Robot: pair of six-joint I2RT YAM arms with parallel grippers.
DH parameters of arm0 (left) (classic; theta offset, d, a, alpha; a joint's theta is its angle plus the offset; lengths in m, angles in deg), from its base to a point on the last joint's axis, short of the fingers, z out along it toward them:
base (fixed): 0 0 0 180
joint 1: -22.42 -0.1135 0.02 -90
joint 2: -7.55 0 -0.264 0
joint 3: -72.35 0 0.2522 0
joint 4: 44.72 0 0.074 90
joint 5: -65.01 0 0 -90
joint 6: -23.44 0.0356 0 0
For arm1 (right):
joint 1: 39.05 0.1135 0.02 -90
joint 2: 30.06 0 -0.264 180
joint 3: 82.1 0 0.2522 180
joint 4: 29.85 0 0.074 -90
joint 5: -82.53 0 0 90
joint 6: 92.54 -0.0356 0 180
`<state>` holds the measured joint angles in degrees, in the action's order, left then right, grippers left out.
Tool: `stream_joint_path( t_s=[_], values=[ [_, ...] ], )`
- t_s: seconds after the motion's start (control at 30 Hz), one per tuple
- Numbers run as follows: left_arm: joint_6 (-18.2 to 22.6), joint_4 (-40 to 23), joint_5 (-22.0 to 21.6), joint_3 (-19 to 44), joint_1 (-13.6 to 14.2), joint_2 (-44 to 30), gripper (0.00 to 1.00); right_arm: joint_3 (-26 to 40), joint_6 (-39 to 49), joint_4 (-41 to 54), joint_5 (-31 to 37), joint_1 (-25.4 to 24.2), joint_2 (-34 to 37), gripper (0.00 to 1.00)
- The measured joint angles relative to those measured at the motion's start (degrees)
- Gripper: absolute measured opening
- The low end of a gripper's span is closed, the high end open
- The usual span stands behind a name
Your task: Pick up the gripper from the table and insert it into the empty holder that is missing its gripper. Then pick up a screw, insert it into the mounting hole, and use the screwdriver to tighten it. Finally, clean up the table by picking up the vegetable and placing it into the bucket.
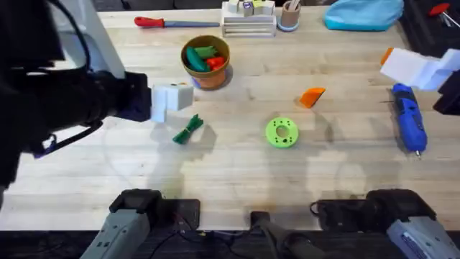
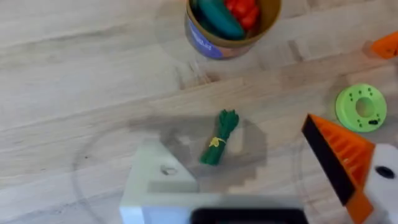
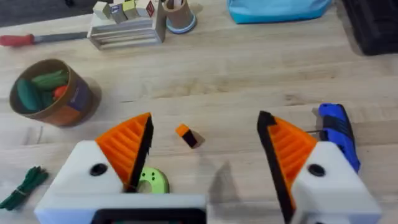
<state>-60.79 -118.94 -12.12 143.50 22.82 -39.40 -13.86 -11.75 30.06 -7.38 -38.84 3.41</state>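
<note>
The orange ribbed gripper [image 1: 312, 96] lies on the table right of centre, also seen below my right gripper [image 3: 186, 135]. My left gripper [image 2: 231, 140] is open above the dark-green vegetable [image 2: 219, 138]. One of its fingers is the plain white holder [image 2: 155, 177]; the other carries an orange pad [image 2: 342, 158]. The terracotta bucket [image 1: 206, 61] with toy vegetables stands behind it. My right gripper [image 3: 205, 121] hangs open at the far right [image 1: 413, 66], above the blue screwdriver [image 1: 410, 117]. A screw stands in the bright-green disc.
A bright-green disc with holes [image 1: 281, 132] lies mid-table. Along the back edge are a red-handled tool [image 1: 176, 22], a white stand with small blocks [image 1: 248, 18], a tan cup [image 1: 290, 14] and a blue cloth [image 1: 363, 13].
</note>
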Motion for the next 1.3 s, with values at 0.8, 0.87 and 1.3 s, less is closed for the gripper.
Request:
stream_joint_path(
  t_s=[0.8, 0.87, 1.3],
  values=[
    [0.38, 0.46, 4.91, -3.94, 17.43, -21.10, 0.265, 0.02, 0.00, 1.05, 0.00, 0.00, 0.00, 0.991],
    [-0.25, 1.65, 4.89, -3.92, 18.15, -20.60, 0.580, 0.02, 0.00, 1.08, 0.00, 0.00, 0.00, 0.991],
    [-10.41, 32.09, 5.94, -1.80, 23.36, -8.30, 0.991, 0.02, 0.00, 11.43, 0.00, 0.00, 0.00, 0.991]
  ],
)
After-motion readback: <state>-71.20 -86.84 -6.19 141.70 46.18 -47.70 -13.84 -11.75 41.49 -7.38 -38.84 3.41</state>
